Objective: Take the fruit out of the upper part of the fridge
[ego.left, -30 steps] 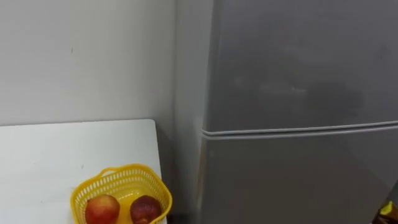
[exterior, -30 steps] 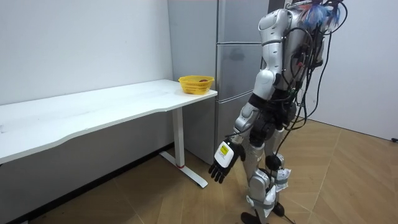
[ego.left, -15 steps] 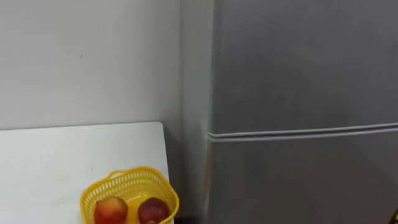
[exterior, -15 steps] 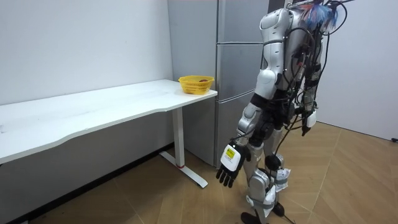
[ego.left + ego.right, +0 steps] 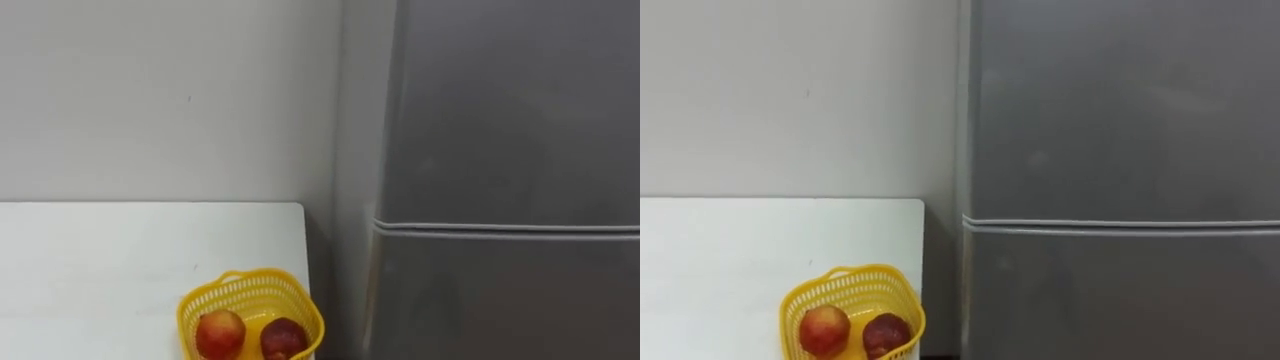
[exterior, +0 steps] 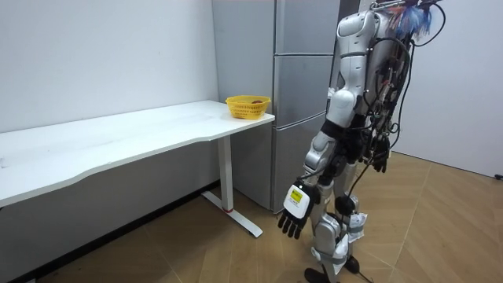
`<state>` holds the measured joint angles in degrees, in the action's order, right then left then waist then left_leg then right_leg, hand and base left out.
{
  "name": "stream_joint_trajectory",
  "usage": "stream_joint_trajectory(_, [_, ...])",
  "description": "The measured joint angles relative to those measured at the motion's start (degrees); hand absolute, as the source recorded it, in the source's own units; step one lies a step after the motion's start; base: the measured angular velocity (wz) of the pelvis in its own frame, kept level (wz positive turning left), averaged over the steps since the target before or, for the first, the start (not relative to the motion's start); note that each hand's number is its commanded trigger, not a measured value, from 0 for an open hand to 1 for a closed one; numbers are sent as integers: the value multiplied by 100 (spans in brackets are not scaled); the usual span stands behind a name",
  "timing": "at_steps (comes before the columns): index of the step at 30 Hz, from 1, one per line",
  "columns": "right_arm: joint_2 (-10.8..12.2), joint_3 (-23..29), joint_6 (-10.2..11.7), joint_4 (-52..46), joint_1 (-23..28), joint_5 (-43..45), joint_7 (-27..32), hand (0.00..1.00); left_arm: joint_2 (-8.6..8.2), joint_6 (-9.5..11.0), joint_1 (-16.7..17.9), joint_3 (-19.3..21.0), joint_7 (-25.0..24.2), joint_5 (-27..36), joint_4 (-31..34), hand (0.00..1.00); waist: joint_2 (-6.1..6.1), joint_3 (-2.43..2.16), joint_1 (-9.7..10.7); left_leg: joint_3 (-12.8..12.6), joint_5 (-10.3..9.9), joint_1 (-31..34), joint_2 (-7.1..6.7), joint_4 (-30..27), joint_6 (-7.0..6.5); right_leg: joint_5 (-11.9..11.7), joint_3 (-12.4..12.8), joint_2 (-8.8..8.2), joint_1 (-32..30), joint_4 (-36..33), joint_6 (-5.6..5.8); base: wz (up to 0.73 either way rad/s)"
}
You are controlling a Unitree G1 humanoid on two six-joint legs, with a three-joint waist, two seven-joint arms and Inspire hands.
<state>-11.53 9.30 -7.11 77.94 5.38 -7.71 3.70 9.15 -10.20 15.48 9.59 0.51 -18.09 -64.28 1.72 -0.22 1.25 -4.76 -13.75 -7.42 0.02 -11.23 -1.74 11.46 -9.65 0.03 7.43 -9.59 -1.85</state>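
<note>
Before a grey fridge [image 5: 510, 290], the left eye view puts its shut upper door [image 5: 510, 110] at 2 o'clock, the item to fetch hidden behind it, and a yellow basket [image 5: 255, 293] of fruit at 7 o'clock on the desk [image 5: 100, 270]. In the room view the left robot hand [image 6: 293, 216] hangs loosely spread and empty at the hip's 7 o'clock; the right robot hand [image 6: 380, 159] cannot be read. The right eye view shows no handle, so a reach may slip off the door, or a swinging left arm may clip the basket.

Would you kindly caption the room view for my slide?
Robot stands before the closed fridge, yellow basket on the table.
</note>
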Motion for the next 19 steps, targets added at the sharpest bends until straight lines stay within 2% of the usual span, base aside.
stream_joint_trajectory(4, [49,-220,11,-2,-87,677,-21,0,-9,-20,26,-103,-25,-21,-11,0,-60,14,-5,19,3,-11,-10,36,0,18,8,-4,6,-6,3,1])
stream_joint_trajectory(10, [56,-450,-47,25,41,1671,-193,0,-96,-46,-66,-303,-139,-286,1,0,-78,24,3,43,2,-60,-37,62,-1,44,8,-15,64,-11,21,1])
stream_joint_trajectory(19, [87,-590,-251,18,141,1930,-489,0,-99,-89,-107,-430,-360,-287,13,0,-67,31,3,39,2,-127,-43,107,-2,89,12,-27,86,-17,26,0])
